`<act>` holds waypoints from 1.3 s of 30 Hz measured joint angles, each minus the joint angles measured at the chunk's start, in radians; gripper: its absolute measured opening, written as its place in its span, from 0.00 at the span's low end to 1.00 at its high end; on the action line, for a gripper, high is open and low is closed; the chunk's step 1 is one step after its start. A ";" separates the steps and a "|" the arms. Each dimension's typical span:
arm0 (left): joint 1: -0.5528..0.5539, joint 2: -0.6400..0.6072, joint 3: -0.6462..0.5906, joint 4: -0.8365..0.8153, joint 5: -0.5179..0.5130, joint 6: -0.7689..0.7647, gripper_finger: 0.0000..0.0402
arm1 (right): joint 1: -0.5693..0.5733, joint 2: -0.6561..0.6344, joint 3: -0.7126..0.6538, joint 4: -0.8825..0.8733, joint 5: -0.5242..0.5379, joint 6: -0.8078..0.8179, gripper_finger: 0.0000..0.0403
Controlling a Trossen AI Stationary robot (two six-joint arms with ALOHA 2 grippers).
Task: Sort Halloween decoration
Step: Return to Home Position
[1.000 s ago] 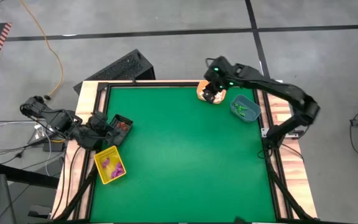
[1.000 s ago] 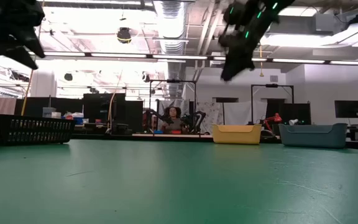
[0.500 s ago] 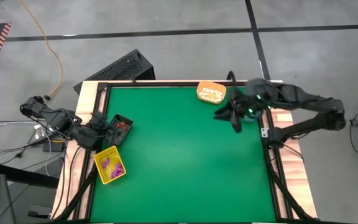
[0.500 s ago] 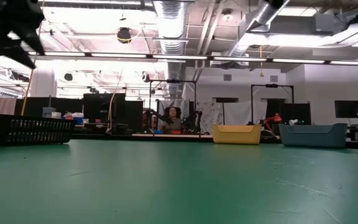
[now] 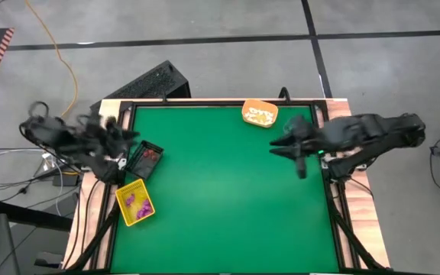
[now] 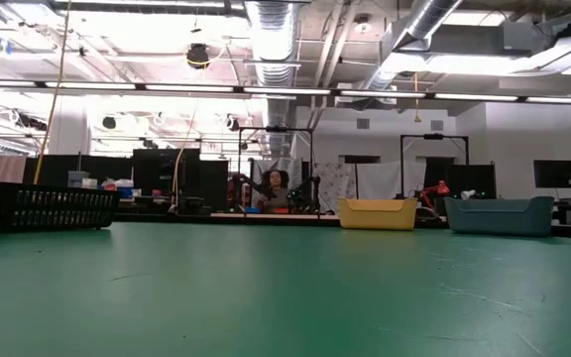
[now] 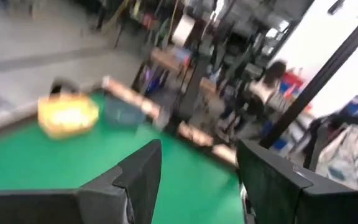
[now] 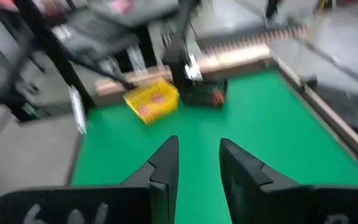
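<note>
Robotics lab in a large industrial hall: exposed silver ventilation ducts [image 6: 266, 25] and long strip lights [image 6: 295, 91] overhead, grey concrete floor [image 5: 205, 65] crossed by black tape lines [image 5: 205, 40] and a loose orange cable [image 5: 73, 80], further black-framed work stations [image 6: 276, 149] behind, a seated person [image 6: 278, 183] among them.

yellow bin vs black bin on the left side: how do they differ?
The yellow bin holds purple trinkets; the black bin holds reddish trinkets. The black bin sits farther from the low camera than the yellow bin. Both are open-topped, side by side at the table's left edge.
</note>
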 joint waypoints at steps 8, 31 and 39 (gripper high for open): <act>0.000 -0.099 0.127 -0.008 -0.085 0.291 0.50 | 0.058 -0.253 -0.037 0.035 0.000 -0.034 0.28; 0.000 -0.460 -0.281 0.059 -0.108 0.200 0.50 | 0.084 -0.976 -0.774 0.525 0.008 -0.039 0.28; 0.000 -0.462 -0.357 0.102 -0.011 0.147 0.50 | 0.054 -0.975 -0.812 0.550 -0.003 -0.007 0.28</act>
